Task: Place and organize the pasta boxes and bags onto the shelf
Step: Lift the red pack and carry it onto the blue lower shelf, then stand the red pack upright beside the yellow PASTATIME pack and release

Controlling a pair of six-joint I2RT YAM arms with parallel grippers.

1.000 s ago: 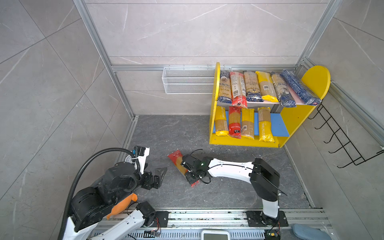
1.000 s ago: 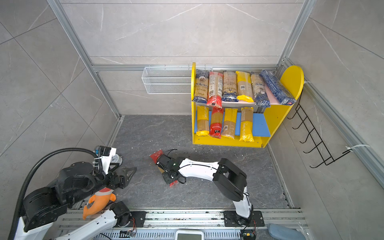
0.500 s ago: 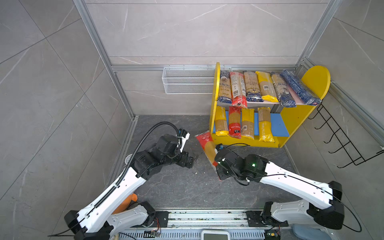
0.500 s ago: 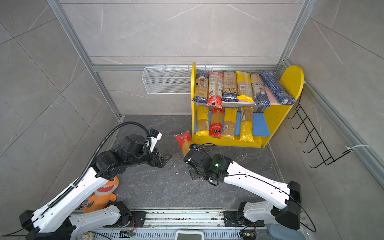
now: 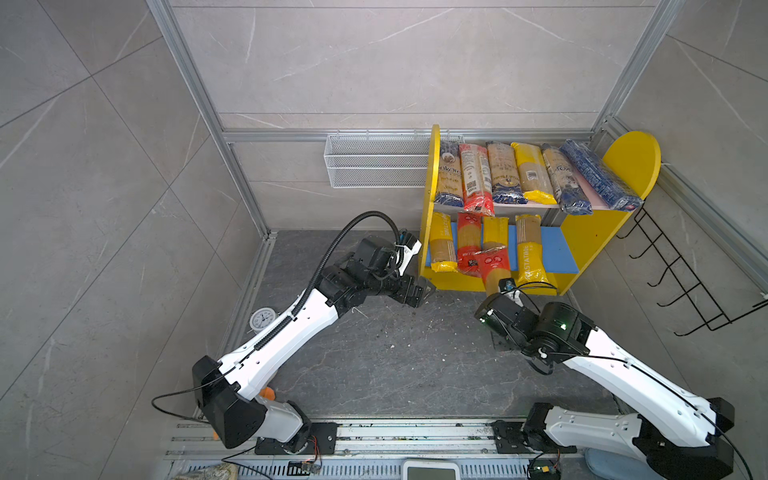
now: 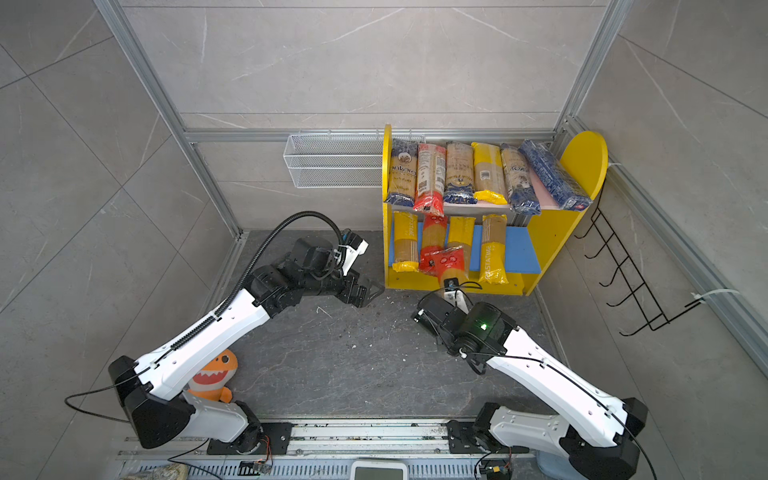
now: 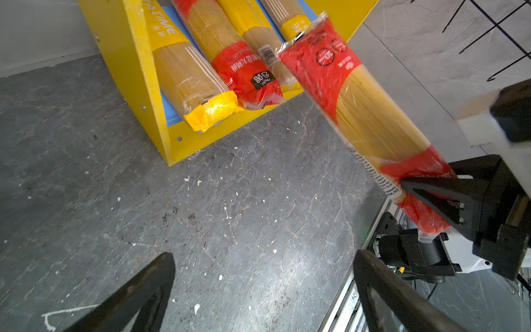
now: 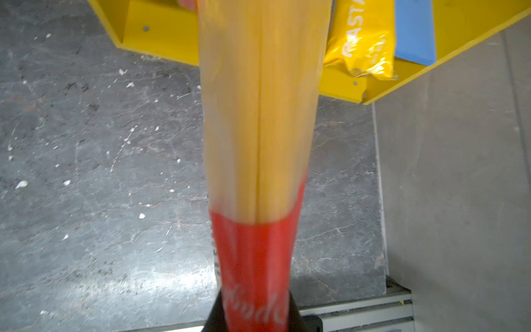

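Left wrist view: right pincer (image 7: pixel 419 207) clamps the tail of the red bag (image 7: pixel 370 120), left pincer (image 7: pixel 264 258) wide, so its nose, overlapping packs (image 7: pixel 247 74) on the shelf (image 7: pixel 135 72), may dislodge them.

The left arm (image 5: pixel 291 332) stretches forward from its base and angles toward the middle, elbow low and forearm nearly level. Its left gripper (image 7: pixel 264 276) is held high with the jaws spread wide and nothing between them. The right arm (image 5: pixel 623 374) also reaches forward in a low bend, wrist pointing away from its base. The right gripper (image 8: pixel 254 316) is clamped tight on one red end of a spaghetti pack (image 7: pixel 373 123).
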